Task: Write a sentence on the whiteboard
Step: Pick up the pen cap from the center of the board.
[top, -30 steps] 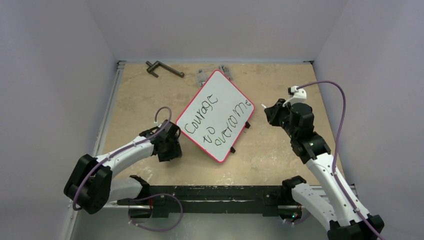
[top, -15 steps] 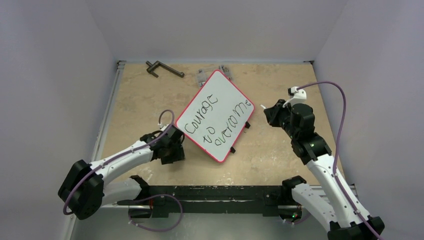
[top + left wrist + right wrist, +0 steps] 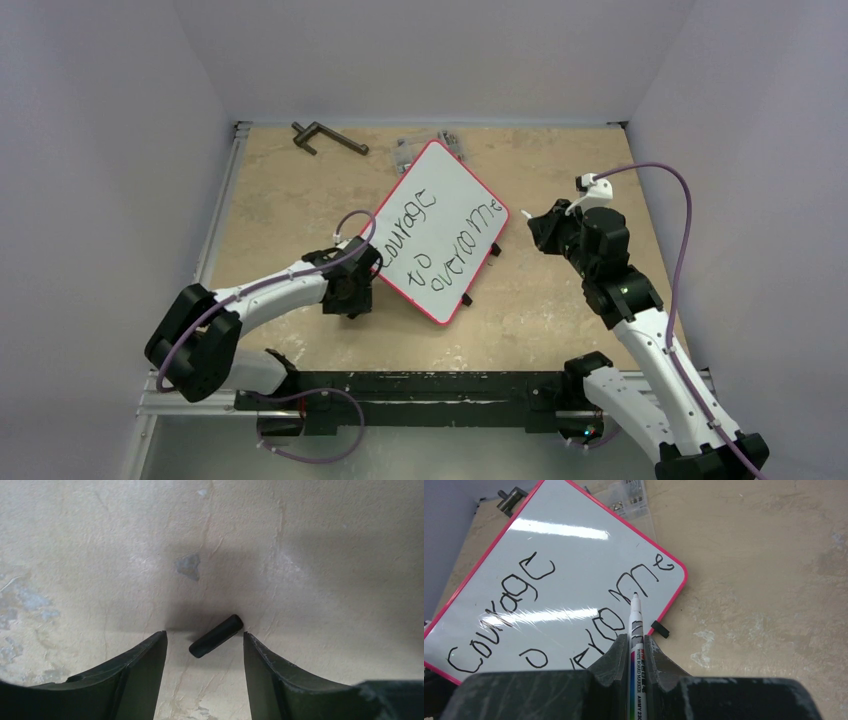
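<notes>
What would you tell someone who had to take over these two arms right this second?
Left gripper: open, low over the table, a small black cylinder lying between its fingers, perhaps the pen's cap.
Right gripper: shut on an uncapped marker, held beside the board's right corner in the overhead view.
Whiteboard: flat mid-table, turned cornerwise, the left gripper at its near-left edge.
Done: "Courage to overcome" is written in black.
Left: the pictures do not show whether more words are meant. If not, probably cap the marker and put it down.
</notes>
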Controlling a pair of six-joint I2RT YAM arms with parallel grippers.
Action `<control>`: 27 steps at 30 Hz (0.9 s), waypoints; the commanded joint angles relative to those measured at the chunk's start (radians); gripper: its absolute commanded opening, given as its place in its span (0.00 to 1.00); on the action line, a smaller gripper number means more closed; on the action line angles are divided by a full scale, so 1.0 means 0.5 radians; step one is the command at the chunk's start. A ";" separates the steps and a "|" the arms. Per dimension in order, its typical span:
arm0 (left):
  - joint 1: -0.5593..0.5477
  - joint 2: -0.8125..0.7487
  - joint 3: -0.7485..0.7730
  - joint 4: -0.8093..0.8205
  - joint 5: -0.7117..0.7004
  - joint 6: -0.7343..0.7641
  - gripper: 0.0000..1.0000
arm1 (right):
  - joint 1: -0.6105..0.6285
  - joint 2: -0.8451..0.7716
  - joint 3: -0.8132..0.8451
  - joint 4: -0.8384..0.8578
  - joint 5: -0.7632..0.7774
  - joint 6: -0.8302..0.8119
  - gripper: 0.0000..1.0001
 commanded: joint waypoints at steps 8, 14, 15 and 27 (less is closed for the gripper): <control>-0.015 -0.021 -0.095 0.315 0.264 -0.052 0.35 | 0.004 -0.009 0.013 0.041 0.006 -0.011 0.00; -0.023 -0.038 -0.180 0.273 0.247 -0.176 0.30 | 0.004 0.010 0.009 0.058 -0.003 -0.011 0.00; -0.023 -0.038 -0.194 0.281 0.249 -0.180 0.30 | 0.004 0.014 0.007 0.061 -0.003 -0.013 0.00; -0.054 -0.088 -0.290 0.257 0.216 -0.215 0.05 | 0.004 0.064 0.014 0.090 -0.052 0.006 0.00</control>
